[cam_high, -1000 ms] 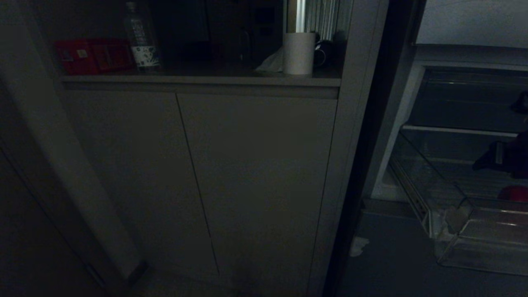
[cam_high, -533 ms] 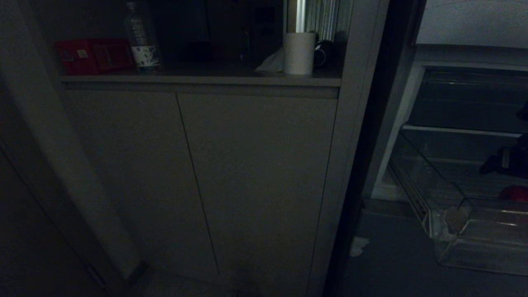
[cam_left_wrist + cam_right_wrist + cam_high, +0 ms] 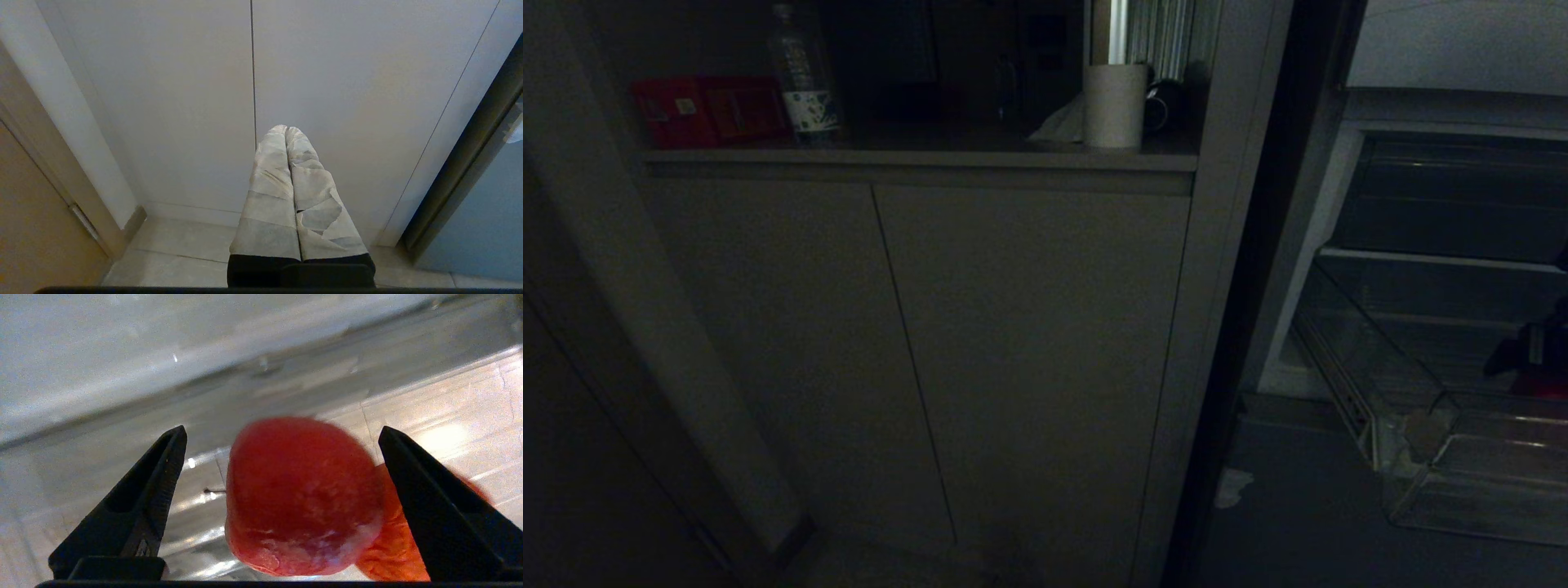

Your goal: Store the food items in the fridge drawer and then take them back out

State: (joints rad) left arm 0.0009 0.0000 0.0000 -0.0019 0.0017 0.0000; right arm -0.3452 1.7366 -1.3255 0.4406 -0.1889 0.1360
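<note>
Since a second ago, the right gripper point(image 3: 282, 433) has been sinking lower and further toward the head view's right edge, so that only its dark tip point(image 3: 1531, 355) is showing there now, just above the red food. Its black fingers point(image 3: 143, 506) are standing wide apart, gripping nothing, with a round red food item point(image 3: 302, 498) sitting between them but clear of both; a second, more orange food piece point(image 3: 392, 547) is lying just behind it, partly hidden by one finger. Both pieces are resting on the ribbed clear floor of the fridge drawer point(image 3: 1437, 408), which is standing pulled out from the open fridge at the right of the head view, below a flat shelf point(image 3: 1429, 259). The left gripper point(image 3: 287, 130) is hanging idle in front of pale cabinet doors point(image 3: 327, 81), its taped fingers point(image 3: 271, 196) pressed together on nothing.
</note>
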